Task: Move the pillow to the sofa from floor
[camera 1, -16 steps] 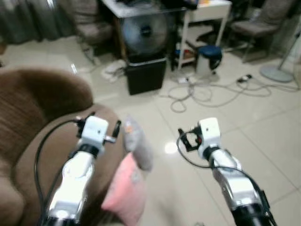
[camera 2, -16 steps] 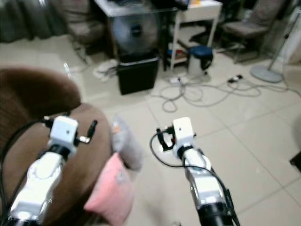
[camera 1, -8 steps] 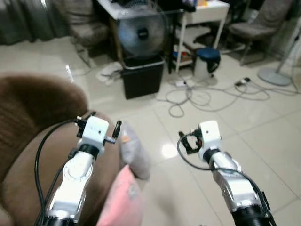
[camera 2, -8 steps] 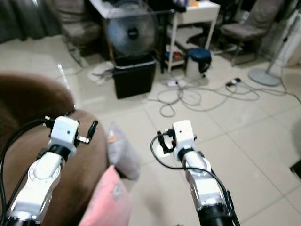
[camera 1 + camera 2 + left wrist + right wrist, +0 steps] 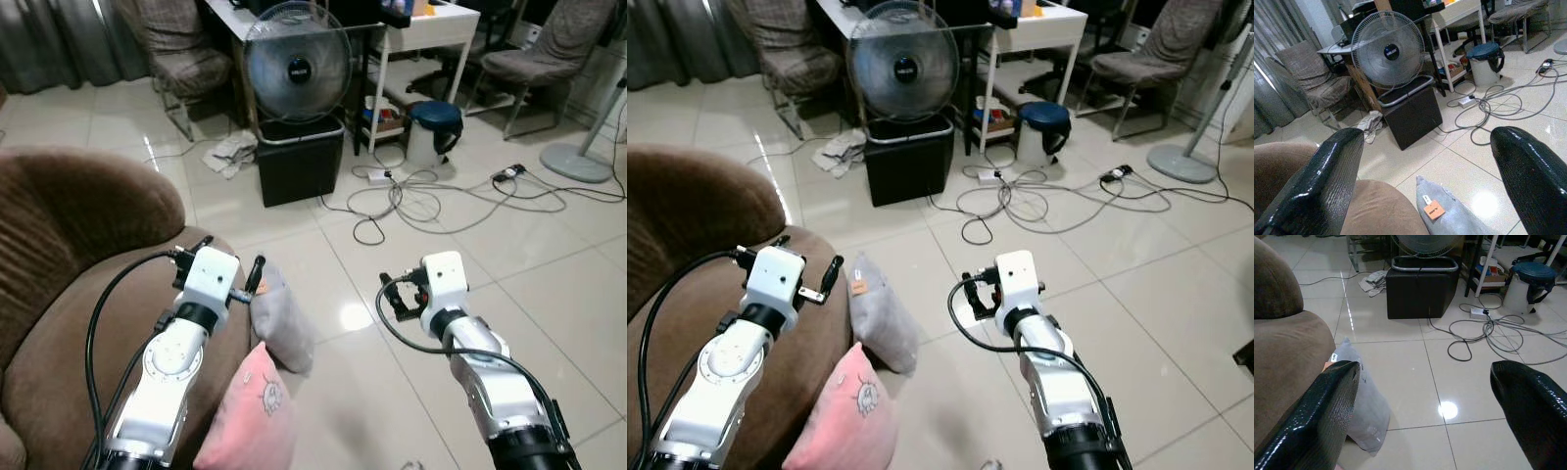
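Pillows lie on the tiled floor point(image 5: 549, 274) against the rounded end of the brown sofa point(image 5: 69, 274): a grey pillow point(image 5: 279, 318) stands tilted with a small orange tag near its top corner, and a pink pillow point(image 5: 250, 416) leans just below it, touching both the sofa and the grey one. Neither pillow is on the sofa seat. The left gripper point(image 5: 1435, 181) is held above the sofa's end, and its two black fingers point(image 5: 1327, 181) are spread wide with nothing between them; in the left wrist view the grey pillow's tagged corner shows between them, lower down. The right gripper point(image 5: 1425, 416) hangs over the bare tiles, well apart from the pillows, its fingers point(image 5: 1528, 406) also spread wide and holding nothing. Farther back a round fan point(image 5: 297, 61) stands on a black box point(image 5: 301, 157), next to a white table point(image 5: 431, 24). Grey cables point(image 5: 431, 201) lie in loops on the floor, near a blue-topped bin point(image 5: 434, 127). A grey chair point(image 5: 181, 54) stands to the left of the fan.
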Controlling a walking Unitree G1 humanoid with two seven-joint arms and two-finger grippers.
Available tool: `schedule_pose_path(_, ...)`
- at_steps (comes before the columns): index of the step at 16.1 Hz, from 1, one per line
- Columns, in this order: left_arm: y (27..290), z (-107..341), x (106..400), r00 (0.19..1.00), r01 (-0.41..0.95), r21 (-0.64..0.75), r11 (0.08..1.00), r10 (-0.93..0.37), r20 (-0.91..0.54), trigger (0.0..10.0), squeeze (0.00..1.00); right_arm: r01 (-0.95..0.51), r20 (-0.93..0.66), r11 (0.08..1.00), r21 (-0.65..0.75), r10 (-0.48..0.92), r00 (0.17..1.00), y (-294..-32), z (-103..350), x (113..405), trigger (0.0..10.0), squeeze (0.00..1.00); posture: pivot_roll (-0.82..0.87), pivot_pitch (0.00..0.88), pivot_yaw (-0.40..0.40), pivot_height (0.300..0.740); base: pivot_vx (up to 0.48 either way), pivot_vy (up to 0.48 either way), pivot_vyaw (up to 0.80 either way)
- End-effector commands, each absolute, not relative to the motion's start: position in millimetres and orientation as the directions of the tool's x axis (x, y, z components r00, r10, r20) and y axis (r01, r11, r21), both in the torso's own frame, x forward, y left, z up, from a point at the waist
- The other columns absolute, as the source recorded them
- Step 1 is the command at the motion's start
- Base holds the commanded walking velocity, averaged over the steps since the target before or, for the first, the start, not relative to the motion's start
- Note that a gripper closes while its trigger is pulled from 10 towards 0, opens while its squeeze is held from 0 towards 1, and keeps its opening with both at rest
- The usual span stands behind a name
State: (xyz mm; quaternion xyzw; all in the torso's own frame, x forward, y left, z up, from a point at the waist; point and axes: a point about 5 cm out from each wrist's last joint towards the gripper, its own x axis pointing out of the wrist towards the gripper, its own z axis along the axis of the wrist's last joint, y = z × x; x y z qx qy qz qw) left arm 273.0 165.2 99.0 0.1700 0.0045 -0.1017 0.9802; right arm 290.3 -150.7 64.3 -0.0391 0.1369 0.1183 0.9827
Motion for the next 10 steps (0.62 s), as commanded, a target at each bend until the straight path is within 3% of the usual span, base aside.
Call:
schedule_pose_path(1,164.5,97.2,272.9,0.977,0.214,0.34,0.916,-0.207,-0.057,10.0,0.0,-0.234,-0.278,0.971,-0.049,0.211,0.937,-153.2,66.5,292.7,10.0,0.0,0.05,0.0,0.019,0.74,0.0,0.0,0.0)
schedule_pose_path(10,165.8,94.6,273.4,0.976,0.219,0.331,0.918,-0.207,-0.071,10.0,0.0,-0.234,-0.294,0.971,-0.05,0.21,0.933,-154.8,65.2,291.9,10.0,0.0,0.04,0.0,0.021,0.675,0.0,0.0,0.0)
